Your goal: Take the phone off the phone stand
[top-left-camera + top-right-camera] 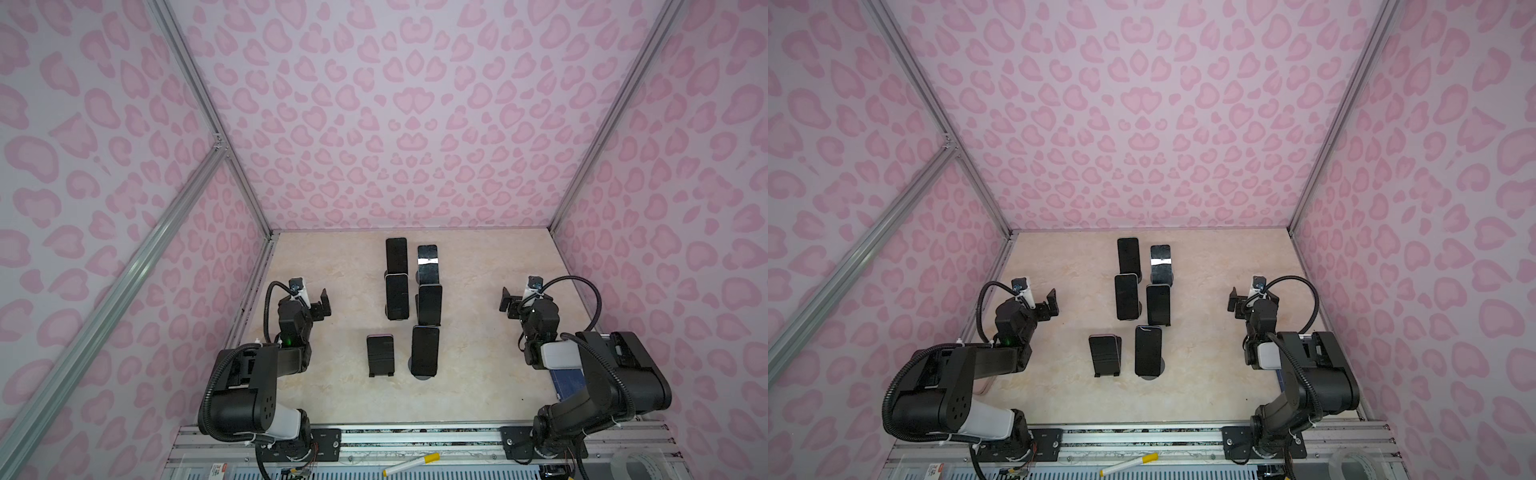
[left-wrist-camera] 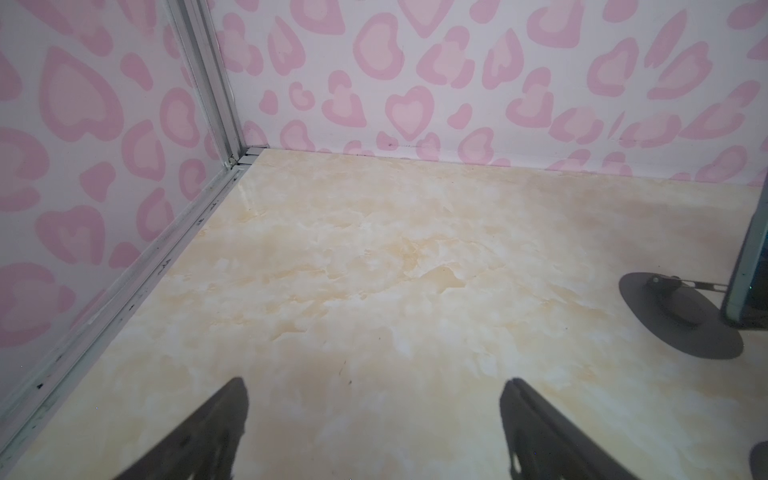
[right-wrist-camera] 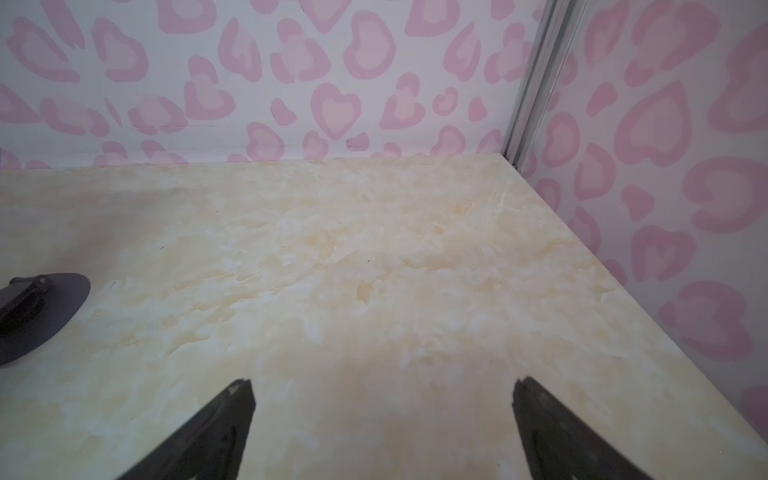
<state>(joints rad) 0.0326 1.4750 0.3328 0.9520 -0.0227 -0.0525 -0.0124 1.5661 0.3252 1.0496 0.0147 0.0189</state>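
Observation:
Several black phones lean upright on stands in two columns at the middle of the table in both top views. The nearest phone [image 1: 424,351] [image 1: 1148,350] rests on a round-based phone stand [image 1: 424,376]. Left of it is a shorter dark slab [image 1: 380,355] on a folding stand with two small feet. My left gripper [image 1: 324,301] [image 2: 376,380] hovers left of the columns, open and empty. My right gripper [image 1: 505,301] [image 3: 383,380] hovers to their right, open and empty. A phone edge [image 2: 748,266] on a round base [image 2: 681,316] shows in the left wrist view.
Pink heart-patterned walls with aluminium posts enclose the table on three sides. A round stand base [image 3: 37,316] lies at the edge of the right wrist view. A yellow-capped marker [image 1: 411,463] lies on the front rail. A blue flat object [image 1: 567,382] sits under the right arm.

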